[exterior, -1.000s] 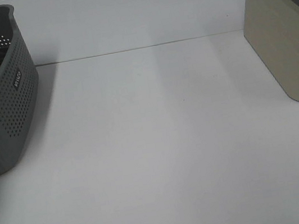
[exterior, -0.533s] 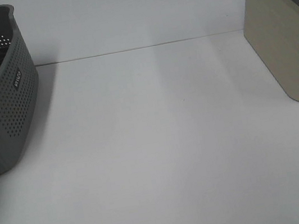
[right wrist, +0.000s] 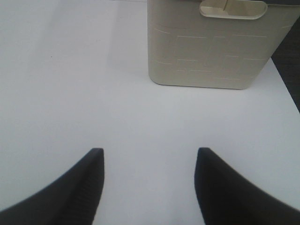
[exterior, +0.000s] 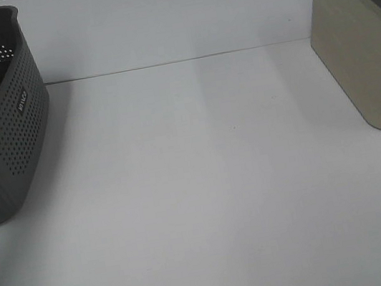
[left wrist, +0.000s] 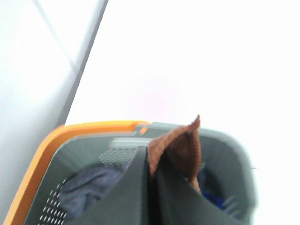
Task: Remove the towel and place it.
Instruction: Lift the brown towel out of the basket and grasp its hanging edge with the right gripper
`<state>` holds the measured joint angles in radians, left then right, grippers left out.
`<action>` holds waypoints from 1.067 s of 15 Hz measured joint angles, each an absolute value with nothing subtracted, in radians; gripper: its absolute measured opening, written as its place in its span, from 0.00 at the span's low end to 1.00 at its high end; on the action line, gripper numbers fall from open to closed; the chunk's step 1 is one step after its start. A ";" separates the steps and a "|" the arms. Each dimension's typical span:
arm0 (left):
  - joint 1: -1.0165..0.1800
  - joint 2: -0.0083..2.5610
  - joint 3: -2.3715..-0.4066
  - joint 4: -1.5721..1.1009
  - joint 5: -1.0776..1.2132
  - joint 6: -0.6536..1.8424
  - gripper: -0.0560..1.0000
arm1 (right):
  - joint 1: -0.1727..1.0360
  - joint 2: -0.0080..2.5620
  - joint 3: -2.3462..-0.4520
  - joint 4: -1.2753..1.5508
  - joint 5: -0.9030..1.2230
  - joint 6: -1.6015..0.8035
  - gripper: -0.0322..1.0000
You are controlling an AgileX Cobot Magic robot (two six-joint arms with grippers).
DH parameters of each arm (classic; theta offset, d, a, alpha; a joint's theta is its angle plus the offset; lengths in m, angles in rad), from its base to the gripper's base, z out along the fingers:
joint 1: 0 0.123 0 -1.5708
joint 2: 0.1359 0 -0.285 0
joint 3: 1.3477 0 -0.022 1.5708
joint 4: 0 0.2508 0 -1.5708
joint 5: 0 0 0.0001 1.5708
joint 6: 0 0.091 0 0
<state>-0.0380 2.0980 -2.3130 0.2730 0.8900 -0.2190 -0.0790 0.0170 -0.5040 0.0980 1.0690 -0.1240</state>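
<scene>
One desk is seen carrying one grey basket at left and one beige bin at right. One towel is held pinched by the left pincer above the basket, and the right pincer is spread over the desk. The towel has been raised higher than half a second ago.
</scene>
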 joint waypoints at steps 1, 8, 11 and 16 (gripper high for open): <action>-0.080 2.055 -2.313 0.270 0.881 -0.205 0.05 | -0.079 0.017 -0.504 0.098 1.069 -0.124 0.57; -0.450 1.928 -2.315 0.263 0.863 -0.136 0.05 | -0.079 0.017 -0.504 0.119 1.069 -0.122 0.57; -0.586 1.928 -2.315 0.262 0.830 -0.135 0.05 | -0.079 0.046 -0.505 0.244 1.043 -0.095 0.57; -0.697 1.935 -2.315 0.262 0.772 -0.135 0.05 | -0.079 0.324 -0.512 0.568 1.001 -0.241 0.57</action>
<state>-0.6970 1.9350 -2.3150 0.2620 0.7720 -0.1350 -0.0790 0.3240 -0.5120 0.5680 1.0010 -0.2410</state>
